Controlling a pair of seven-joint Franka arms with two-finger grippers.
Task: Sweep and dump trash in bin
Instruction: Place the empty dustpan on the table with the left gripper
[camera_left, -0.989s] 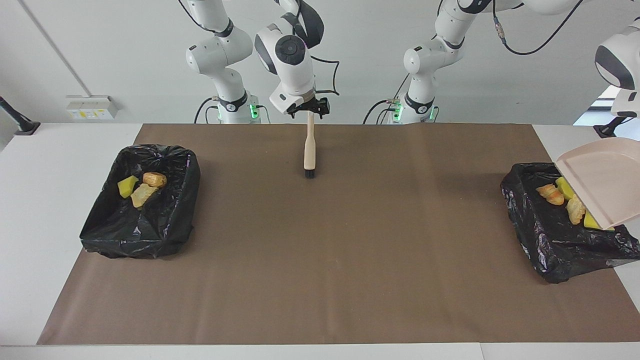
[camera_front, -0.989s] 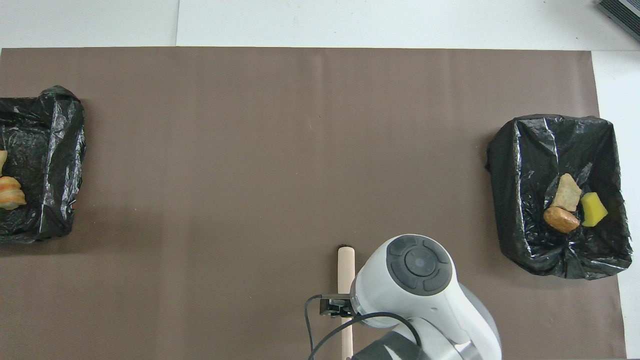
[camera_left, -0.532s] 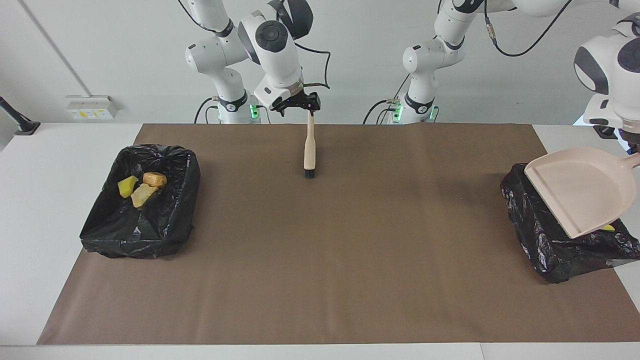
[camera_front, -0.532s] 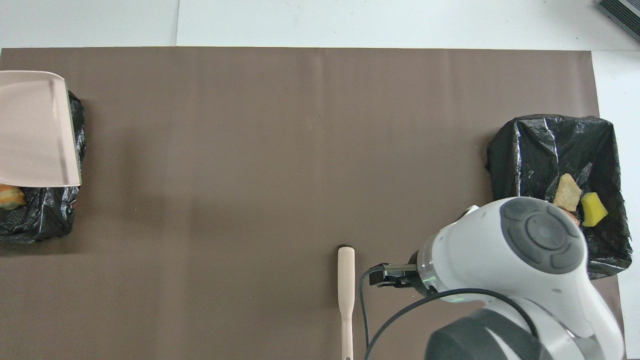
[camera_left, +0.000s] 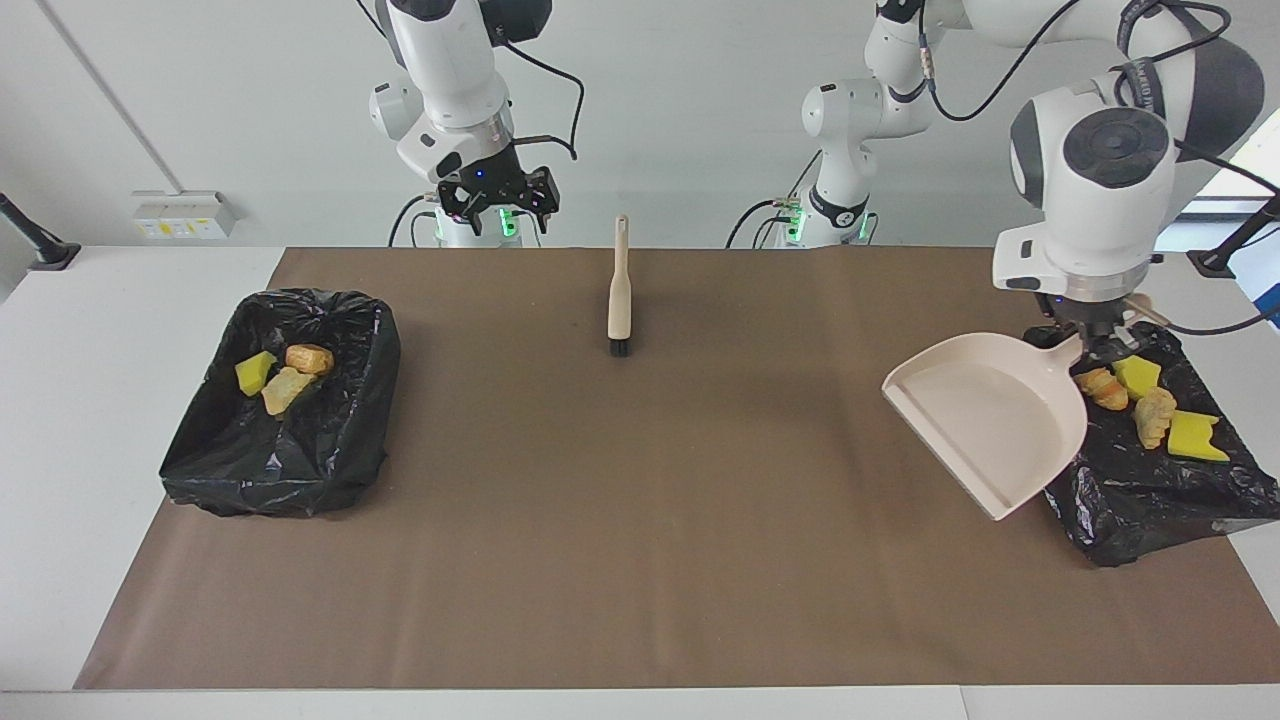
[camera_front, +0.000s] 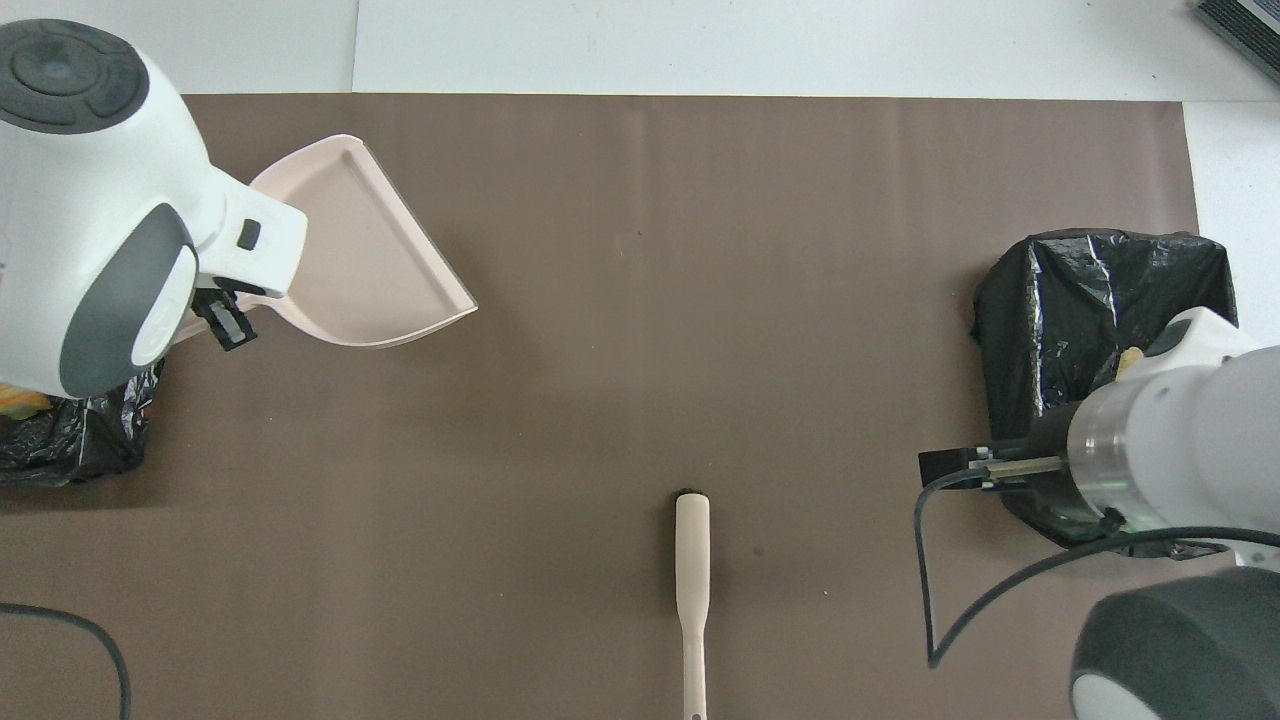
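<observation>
A beige dustpan (camera_left: 985, 420) hangs tilted over the mat beside the black-lined bin (camera_left: 1150, 500) at the left arm's end. My left gripper (camera_left: 1098, 340) is shut on its handle, over that bin's rim. Several trash pieces lie in this bin: a croissant (camera_left: 1100, 388), a pastry bit (camera_left: 1155, 418) and two yellow sponges (camera_left: 1195, 438). The other bin (camera_left: 290, 440) holds three pieces of trash (camera_left: 285, 388). My right gripper (camera_left: 497, 195) hangs open and empty over the table near that bin. From overhead, the left wrist covers the dustpan's (camera_front: 360, 250) handle.
A wooden brush (camera_left: 620, 290) lies flat on the brown mat (camera_left: 640, 500) near the robots' edge, bristles pointing away from them; overhead the brush (camera_front: 692, 570) sits low centre. The right arm's wrist covers part of the bin (camera_front: 1090, 300) at its end.
My left arm swung the dustpan off the bin toward the table's middle, uncovering the trash inside. My right gripper drew away from the brush handle, toward the bin at its end.
</observation>
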